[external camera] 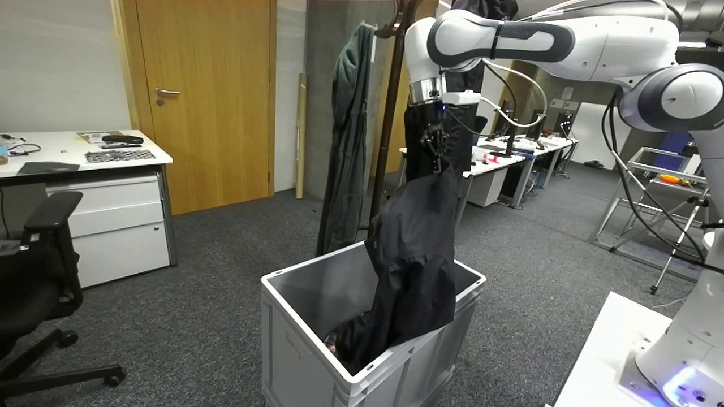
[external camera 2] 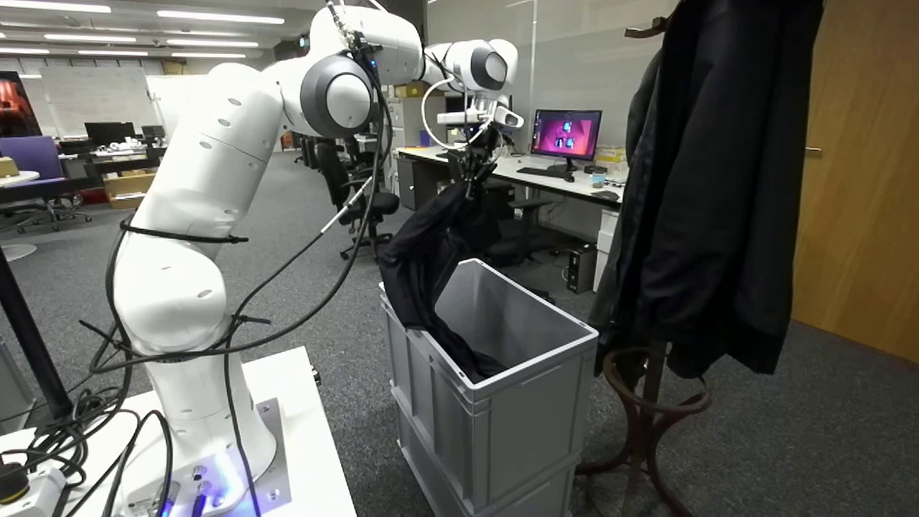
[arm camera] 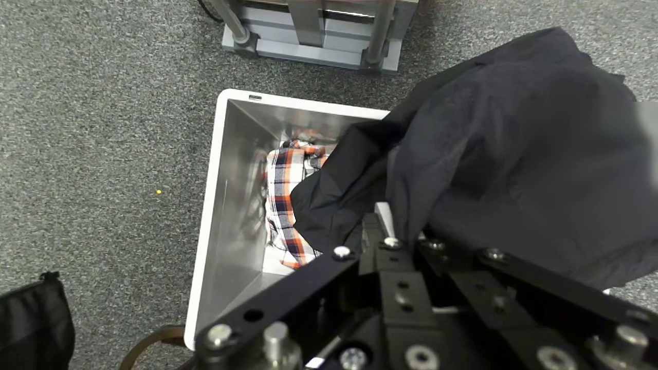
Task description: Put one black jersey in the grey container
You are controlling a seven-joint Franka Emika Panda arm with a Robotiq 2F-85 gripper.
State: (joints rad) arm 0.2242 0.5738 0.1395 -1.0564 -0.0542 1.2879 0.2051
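The tool points downward, its fingers drawn together and clamped on a gathered fold at the upper end of the black jersey. From this grip the jersey hangs limp and creased: its upper part is above the grey container, and its lower part descends inside. In both exterior views some of the fabric overlaps the container's rim on the side toward the robot's base. In the wrist view the jersey spreads over the right side and hides the rim there, while a plaid garment lies at the bottom of the container, partly hidden by the black fabric. The arm enters from the right in an exterior view, its base mounted on a white surface. On the far side of the container stands a coat rack, with a dark grey-green coat hanging at it; in an exterior view a black jacket hangs at the near right. Farther out, at the left, are a black office chair and another white surface bearing a keyboard. A wooden door stands at the far left; a lit monitor stands at the far side in an exterior view.
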